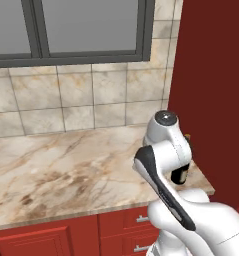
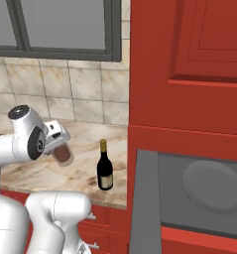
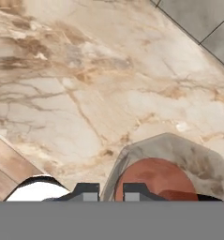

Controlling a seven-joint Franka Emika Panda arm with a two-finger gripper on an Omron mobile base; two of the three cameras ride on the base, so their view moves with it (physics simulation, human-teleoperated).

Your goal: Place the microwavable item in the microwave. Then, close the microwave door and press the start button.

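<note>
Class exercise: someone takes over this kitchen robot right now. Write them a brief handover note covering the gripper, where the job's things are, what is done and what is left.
Gripper: shut on the glass tumbler, held tilted above the marble counter.
Tumbler: clear, with reddish-brown contents, left of the wine bottle, which stands on the counter and is not part of the job.
Microwave: to the right, below the red cabinet; its door is swung open, the turntable plate bare.
Done: tumbler picked up.
Left: carry it right past the bottle, set it on the plate, close the door, press start.
</note>
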